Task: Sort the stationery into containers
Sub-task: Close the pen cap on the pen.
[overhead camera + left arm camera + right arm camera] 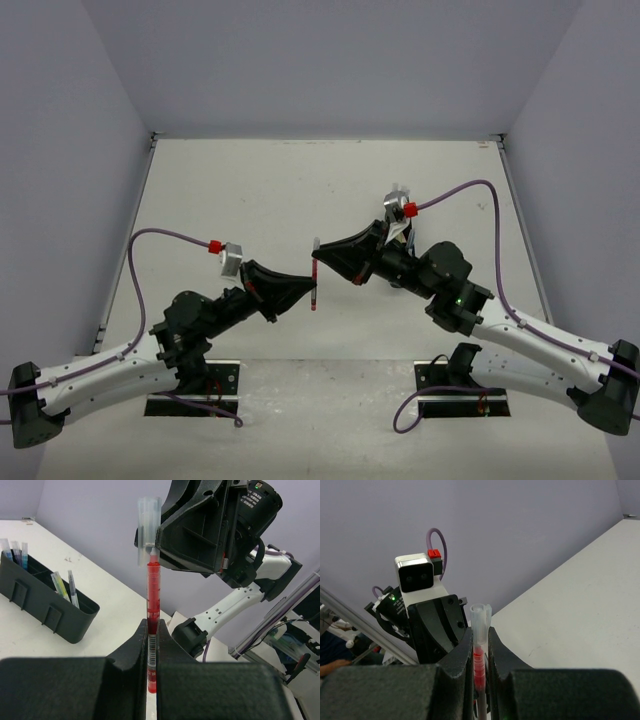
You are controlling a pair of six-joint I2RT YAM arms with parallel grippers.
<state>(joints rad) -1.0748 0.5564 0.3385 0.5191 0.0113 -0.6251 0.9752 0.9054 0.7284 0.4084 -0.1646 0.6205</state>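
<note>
My left jaws are clamped on the lower barrel of a red pen [152,605], right at its barcode label, and hold it upright in the air above the white surface [110,605]. My right jaws are closed on the pen's clear cap [149,525] at the upper end, and the red tip shows through the plastic. I cannot tell whether the cap is fully seated or partly drawn off. From above, my two arms meet nose to nose over the middle of the surface, with the pen between them. In my left wrist view the black organiser tray [45,612] stands on the surface, well apart from the pen. Its far compartment holds bluish pens [15,550]. A nearer one holds a yellow-green pen [60,586] and a grey pen [72,587], both leaning.
</note>
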